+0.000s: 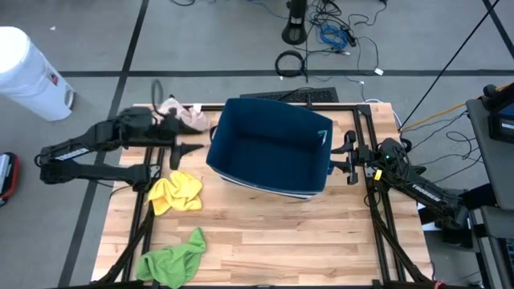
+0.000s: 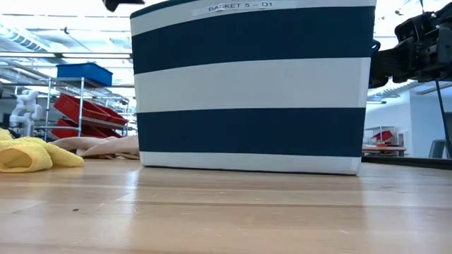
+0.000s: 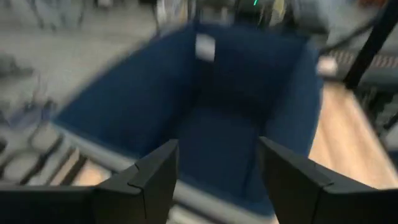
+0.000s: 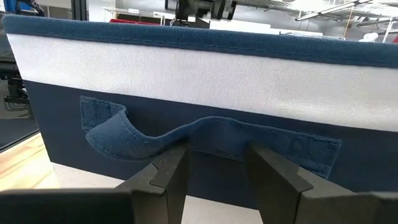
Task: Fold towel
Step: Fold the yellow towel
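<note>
Three towels lie on the wooden table, none of them held: a pink one (image 1: 181,115) at the far left, a yellow one (image 1: 177,191) crumpled left of centre, and a green one (image 1: 173,257) at the near left edge. A blue and white striped basket (image 1: 273,148) stands in the middle. My left gripper (image 1: 191,149) hovers open and empty by the basket's left rim, and its view looks into the basket (image 3: 224,118). My right gripper (image 4: 217,158) stands open and level at the basket's right wall, its fingers side by side at the lower edge of the cloth handle strap (image 4: 205,134). My right gripper comes level from the table's right at the basket's right wall, just below the handle strap (image 4: 217,144). I cannot tell whether its fingertips (image 4: 171,163) touch the wall or the strap. The basket stands flat on the table.
The basket (image 2: 254,85) fills most of the low view, with the yellow towel (image 2: 28,155) and the pink towel (image 2: 106,146) lying to its left. Bare wood stretches across the near half of the table (image 1: 305,241). A white bin (image 1: 28,72) stands on the floor beyond the table's far left corner.
</note>
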Robot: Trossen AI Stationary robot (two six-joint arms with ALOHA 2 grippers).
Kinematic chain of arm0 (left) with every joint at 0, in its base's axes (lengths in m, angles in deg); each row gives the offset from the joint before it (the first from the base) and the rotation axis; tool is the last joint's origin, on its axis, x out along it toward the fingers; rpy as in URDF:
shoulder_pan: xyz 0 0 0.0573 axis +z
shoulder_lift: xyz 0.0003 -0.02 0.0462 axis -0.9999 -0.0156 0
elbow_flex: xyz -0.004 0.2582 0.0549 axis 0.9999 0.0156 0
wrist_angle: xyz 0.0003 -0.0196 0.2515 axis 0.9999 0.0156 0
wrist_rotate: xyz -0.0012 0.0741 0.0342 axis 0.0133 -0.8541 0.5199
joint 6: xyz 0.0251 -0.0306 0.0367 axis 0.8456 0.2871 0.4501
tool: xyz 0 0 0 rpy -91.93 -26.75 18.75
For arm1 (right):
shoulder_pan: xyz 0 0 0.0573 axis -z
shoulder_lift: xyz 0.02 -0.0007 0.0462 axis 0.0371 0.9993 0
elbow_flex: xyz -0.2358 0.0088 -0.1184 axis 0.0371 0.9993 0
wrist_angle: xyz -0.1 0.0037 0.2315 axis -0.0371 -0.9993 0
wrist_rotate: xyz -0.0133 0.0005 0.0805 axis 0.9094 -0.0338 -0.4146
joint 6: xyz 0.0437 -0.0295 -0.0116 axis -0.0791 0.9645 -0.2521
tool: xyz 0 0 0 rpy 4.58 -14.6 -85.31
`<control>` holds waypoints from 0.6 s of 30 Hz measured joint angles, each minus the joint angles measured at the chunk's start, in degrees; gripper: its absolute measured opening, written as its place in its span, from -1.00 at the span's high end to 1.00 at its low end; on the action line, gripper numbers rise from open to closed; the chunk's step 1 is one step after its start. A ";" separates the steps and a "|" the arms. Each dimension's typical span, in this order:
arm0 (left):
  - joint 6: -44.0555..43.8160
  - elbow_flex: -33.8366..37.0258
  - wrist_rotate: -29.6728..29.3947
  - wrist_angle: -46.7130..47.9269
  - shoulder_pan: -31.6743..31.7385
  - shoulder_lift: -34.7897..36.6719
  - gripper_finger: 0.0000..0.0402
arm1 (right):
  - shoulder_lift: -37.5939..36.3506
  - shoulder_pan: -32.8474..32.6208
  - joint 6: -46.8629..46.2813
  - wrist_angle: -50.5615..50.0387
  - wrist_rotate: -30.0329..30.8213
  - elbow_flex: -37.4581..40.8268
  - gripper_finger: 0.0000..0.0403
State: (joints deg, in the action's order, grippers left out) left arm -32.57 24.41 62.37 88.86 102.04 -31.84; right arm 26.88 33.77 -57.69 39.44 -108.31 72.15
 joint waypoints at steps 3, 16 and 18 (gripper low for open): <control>0.98 5.58 1.91 -6.56 0.00 -0.35 -0.11 | 0.00 0.00 0.00 0.01 -0.02 0.00 0.28; -6.66 24.96 3.80 -90.04 -0.66 -12.93 -0.11 | 0.00 0.00 0.01 -0.11 -0.02 0.00 0.28; -6.99 24.93 3.80 -96.08 -0.78 -14.80 -0.11 | 0.00 0.02 0.01 -0.07 -0.02 0.00 0.28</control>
State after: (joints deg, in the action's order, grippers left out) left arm -39.56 49.35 66.17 -7.22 101.26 -46.64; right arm 26.88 33.80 -57.68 39.37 -108.33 72.15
